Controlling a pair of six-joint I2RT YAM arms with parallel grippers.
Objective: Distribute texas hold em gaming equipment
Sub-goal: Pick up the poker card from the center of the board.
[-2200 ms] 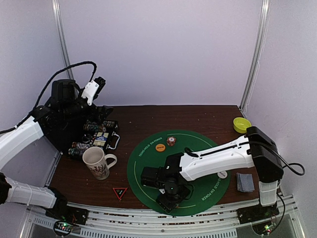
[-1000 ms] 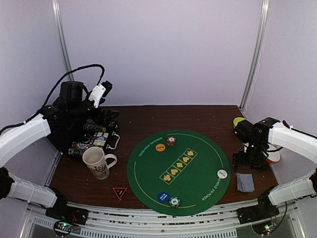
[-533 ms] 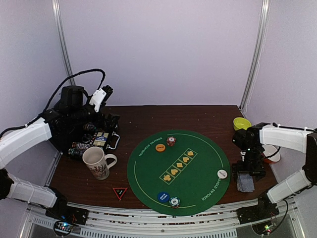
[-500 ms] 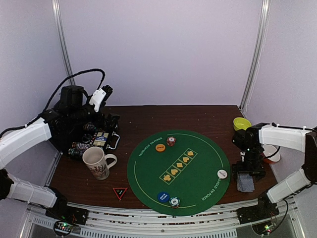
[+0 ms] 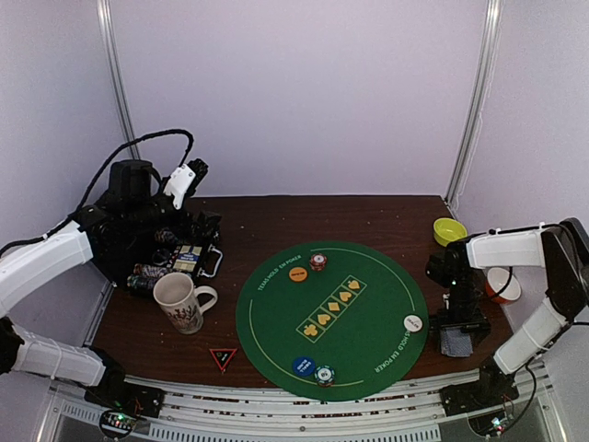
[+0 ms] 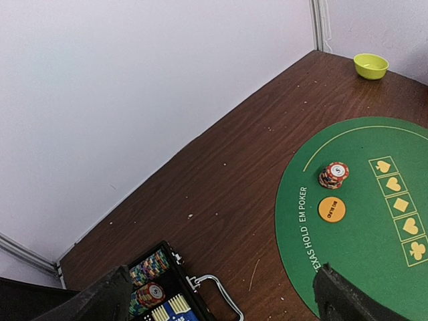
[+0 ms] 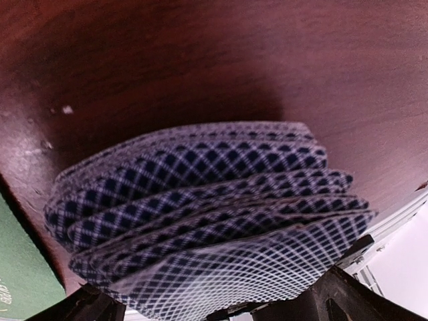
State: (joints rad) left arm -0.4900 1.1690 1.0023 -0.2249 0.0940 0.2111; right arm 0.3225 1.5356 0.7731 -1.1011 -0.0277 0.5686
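Status: chips and buttons look placed, cards not dealt. On the green mat there is a red-white chip stack just beside an orange button at the mat's upper left. A blue button sits next to a teal-white chip stack at its bottom edge, and a white button lies alone at the right rim. My read is two seats served with chips plus a button each, with the white one set apart. What's left is the playing cards. The whole pile sits on the bare table at lower right of the overhead view, just off the mat's right edge, and I see no card on the mat. The right jaws are spread wide directly over the pile. In the right wrist view a finger stands at each bottom corner and nothing is clamped. The left jaws are also wide open and empty, hanging at the left of the overhead frame over the open chip case, which has more chips inside. The cards are face down with grey-blue lattice backs. They are not squared but slid into a loose fan with stepped edges, the top ones slightly bowed. I expect thin, slick cards lying flat, so peeling off a single one looks fiddly.
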